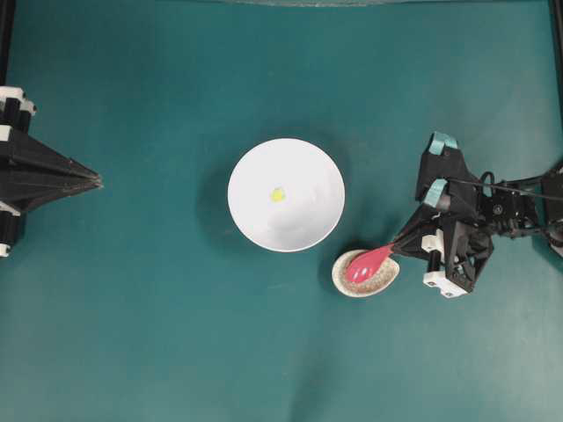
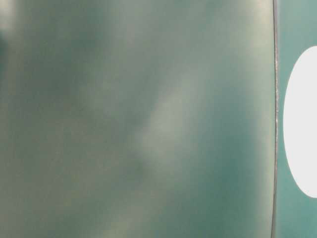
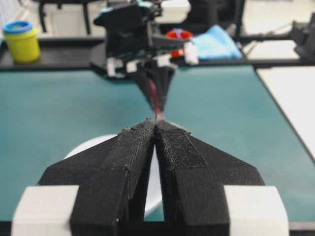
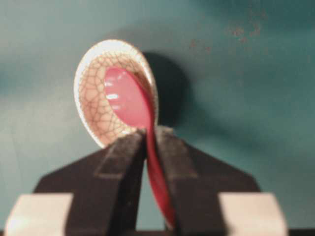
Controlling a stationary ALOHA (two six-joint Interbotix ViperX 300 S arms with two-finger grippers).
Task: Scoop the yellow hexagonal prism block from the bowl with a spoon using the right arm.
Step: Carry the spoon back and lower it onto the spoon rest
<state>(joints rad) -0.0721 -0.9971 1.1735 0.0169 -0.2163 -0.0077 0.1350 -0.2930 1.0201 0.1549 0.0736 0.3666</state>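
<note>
Teal counter (image 1: 158, 334) is carrying the white bowl (image 1: 308, 176) at centre, with the yellow hexagonal prism block (image 1: 278, 195) lying inside it. Just beside the bowl, the speckled rest (image 1: 380, 283) is cradling the scoop of the pink spoon (image 1: 368, 264). Right gripper (image 4: 151, 135) jaws are clamping the spoon's handle. Left gripper (image 3: 157, 123) jaws are sitting together, holding nothing, well apart from the bowl.

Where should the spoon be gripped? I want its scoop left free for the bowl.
Grip the spoon by its handle, coming from the right-arm side. Its scoop lies in the small speckled dish and the handle slants up and out toward the right hand, whose fingers already flank it, leaving the scoop free.
</note>
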